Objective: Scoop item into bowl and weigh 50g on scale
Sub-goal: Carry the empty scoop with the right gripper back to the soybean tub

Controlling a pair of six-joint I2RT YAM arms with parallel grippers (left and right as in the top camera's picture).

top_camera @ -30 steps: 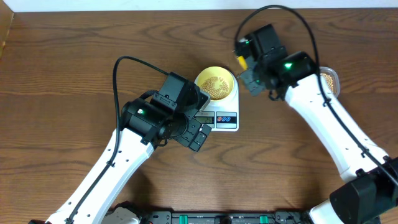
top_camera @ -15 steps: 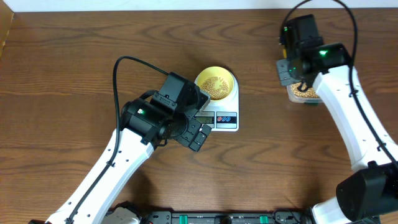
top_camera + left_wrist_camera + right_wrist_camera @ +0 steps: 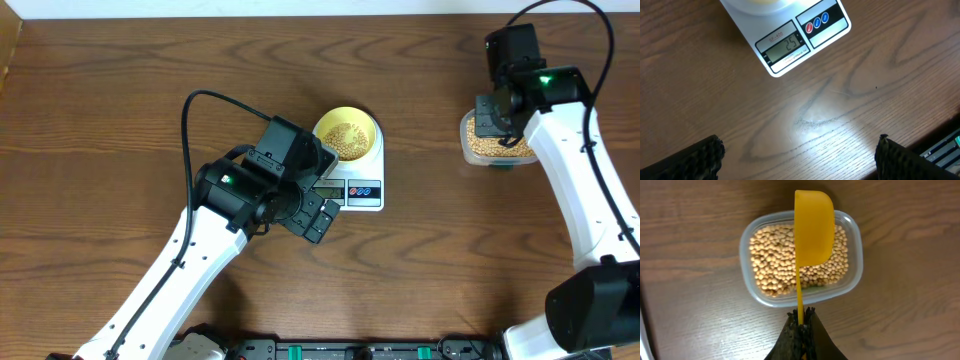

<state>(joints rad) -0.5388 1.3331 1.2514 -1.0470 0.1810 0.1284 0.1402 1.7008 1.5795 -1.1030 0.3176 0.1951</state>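
Note:
The pale-yellow bowl (image 3: pixel 347 135) stands on the white scale (image 3: pixel 365 192) and holds a small heap of beans (image 3: pixel 349 140). In the left wrist view the scale (image 3: pixel 790 45) shows its grey display and three round buttons. My left gripper (image 3: pixel 800 155) hovers open over bare wood just in front of the scale, nothing between its fingers. My right gripper (image 3: pixel 801 317) is shut on the thin handle of the yellow scoop (image 3: pixel 813 227). The scoop hangs over the clear tub (image 3: pixel 747 287), which is full of tan beans (image 3: pixel 772 265). No beans show on the scoop.
The tub (image 3: pixel 468 140) sits at the far right of the table, well apart from the scale. A black cable (image 3: pixel 200 100) loops above the left arm. A dark rail (image 3: pixel 340 350) runs along the table's front edge.
My right arm has swung rightward with the scoop, from beside the bowl to above the tub of beans. The left arm, bowl and scale have not moved.

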